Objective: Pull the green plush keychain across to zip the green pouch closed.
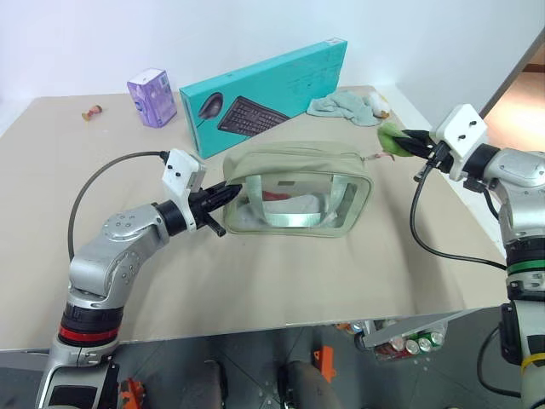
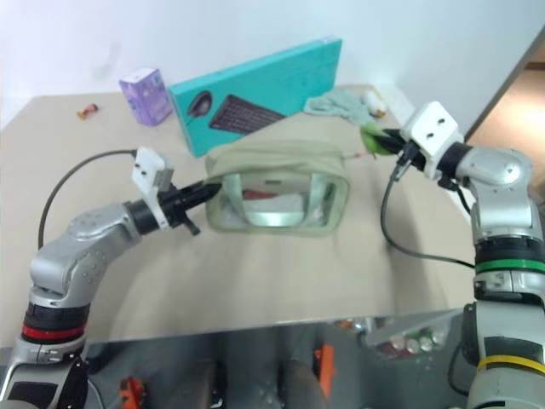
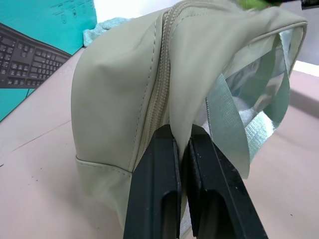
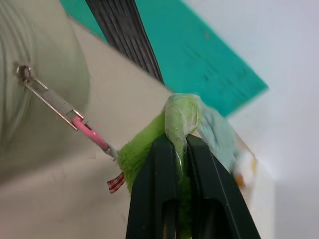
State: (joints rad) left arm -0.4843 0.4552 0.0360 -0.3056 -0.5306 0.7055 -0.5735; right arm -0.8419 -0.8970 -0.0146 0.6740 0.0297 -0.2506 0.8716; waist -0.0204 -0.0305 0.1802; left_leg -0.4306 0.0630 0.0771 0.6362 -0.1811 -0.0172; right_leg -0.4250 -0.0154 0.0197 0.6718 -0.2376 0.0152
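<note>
Left hand [image 1: 228,194] pinches green pouch [image 1: 298,192] fabric at left end, beside zipper; anchors it. Pouch mid-counter [image 1: 255,281]: soft, light, slumps, likely drags unless held. Right hand [image 1: 407,142] clamps green plush keychain [image 1: 390,138] past pouch's right end; squashy, grip deep. Keyboard box [image 1: 264,87] behind, counter edge near right.

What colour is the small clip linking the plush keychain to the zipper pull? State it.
Pink; the clip shows best in the right wrist view.

Robot test lab: plain white walls, one beige table [image 1: 255,290] staged with props, drink cans [image 1: 409,345] stored beneath, lower right.
</note>
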